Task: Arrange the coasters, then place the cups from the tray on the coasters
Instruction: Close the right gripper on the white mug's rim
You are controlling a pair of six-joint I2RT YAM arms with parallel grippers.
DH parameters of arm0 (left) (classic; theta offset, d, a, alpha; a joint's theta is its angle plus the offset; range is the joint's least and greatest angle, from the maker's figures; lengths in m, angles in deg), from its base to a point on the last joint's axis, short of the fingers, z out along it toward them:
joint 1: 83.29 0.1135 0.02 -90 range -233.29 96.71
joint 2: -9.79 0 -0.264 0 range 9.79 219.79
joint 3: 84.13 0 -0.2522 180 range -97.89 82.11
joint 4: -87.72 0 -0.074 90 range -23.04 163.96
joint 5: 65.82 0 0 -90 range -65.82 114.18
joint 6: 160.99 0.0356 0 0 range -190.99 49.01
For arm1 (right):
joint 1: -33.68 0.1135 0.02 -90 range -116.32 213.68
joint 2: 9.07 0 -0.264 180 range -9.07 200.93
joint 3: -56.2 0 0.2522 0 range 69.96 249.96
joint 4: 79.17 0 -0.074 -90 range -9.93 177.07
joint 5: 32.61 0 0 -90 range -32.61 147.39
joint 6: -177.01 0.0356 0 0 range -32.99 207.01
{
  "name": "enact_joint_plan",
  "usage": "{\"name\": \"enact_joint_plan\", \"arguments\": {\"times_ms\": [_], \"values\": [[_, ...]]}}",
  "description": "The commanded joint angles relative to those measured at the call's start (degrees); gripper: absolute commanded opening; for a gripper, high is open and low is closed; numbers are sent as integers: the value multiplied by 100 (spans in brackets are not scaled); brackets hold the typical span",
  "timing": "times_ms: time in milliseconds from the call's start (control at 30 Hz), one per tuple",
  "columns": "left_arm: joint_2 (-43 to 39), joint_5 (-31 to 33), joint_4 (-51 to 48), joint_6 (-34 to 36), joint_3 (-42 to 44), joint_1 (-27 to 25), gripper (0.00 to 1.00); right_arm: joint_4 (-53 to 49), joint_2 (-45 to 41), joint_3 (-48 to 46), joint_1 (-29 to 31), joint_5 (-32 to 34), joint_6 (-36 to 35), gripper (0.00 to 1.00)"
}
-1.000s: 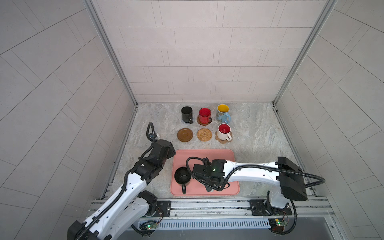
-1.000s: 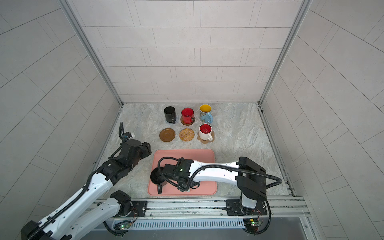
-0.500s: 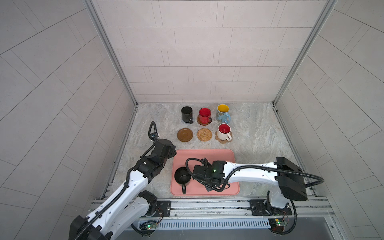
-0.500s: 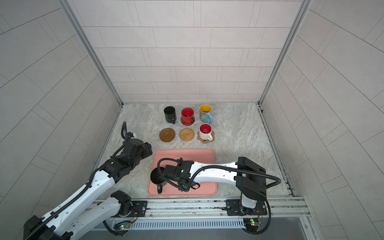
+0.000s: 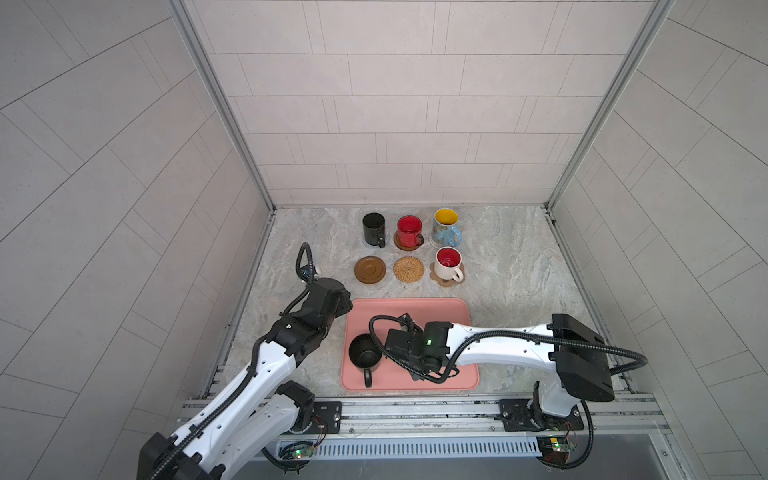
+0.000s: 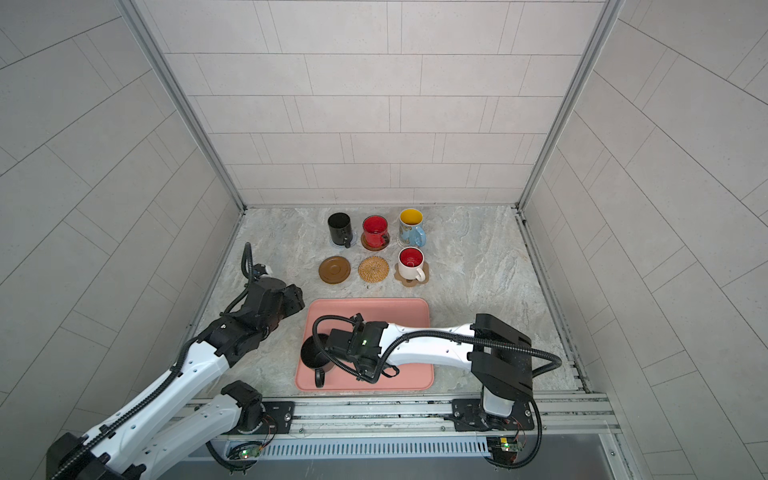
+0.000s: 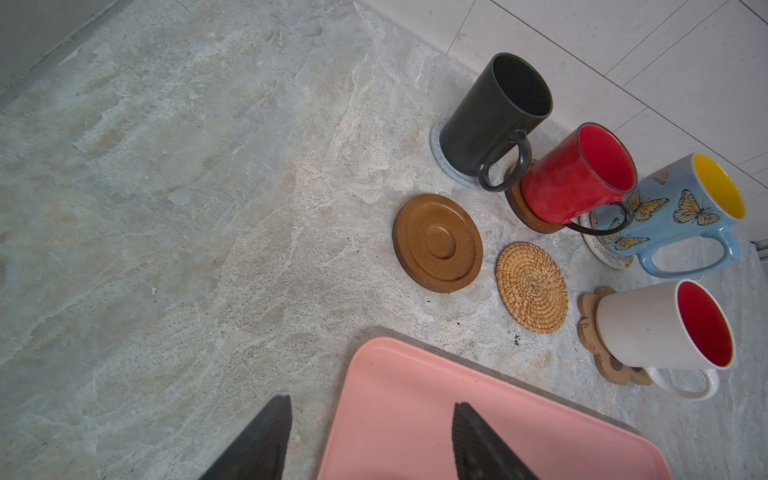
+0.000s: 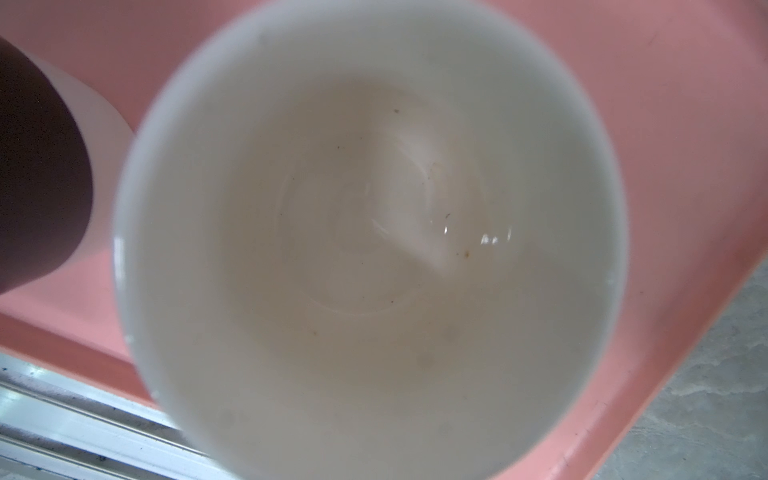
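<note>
Right gripper (image 5: 400, 344) closed on white mug (image 8: 370, 232) at its handle; mug hidden in both top views. Left gripper (image 7: 372, 403) open, empty, over tray (image 7: 415, 374) corner.

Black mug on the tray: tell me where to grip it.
I'd take the black mug by its left rim wall from above, one jaw inside: it stands upright, mouth open, handle toward the front rail, and the right arm crowds its other side.

Top cams high overhead; wrist cams close, both w/ tray (image 7: 395, 374)
</note>
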Motion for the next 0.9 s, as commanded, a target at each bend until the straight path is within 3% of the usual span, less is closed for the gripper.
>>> {"name": "enact_joint_plan", "arguments": {"times_ms": [0, 867], "values": [[-87, 165, -42, -58, -91, 31, 68, 68, 126, -5, -18, 182, -36, 18], [-303, 242, -146, -24, -20, 31, 68, 358, -54, 27, -20, 446, -172, 11]]}}
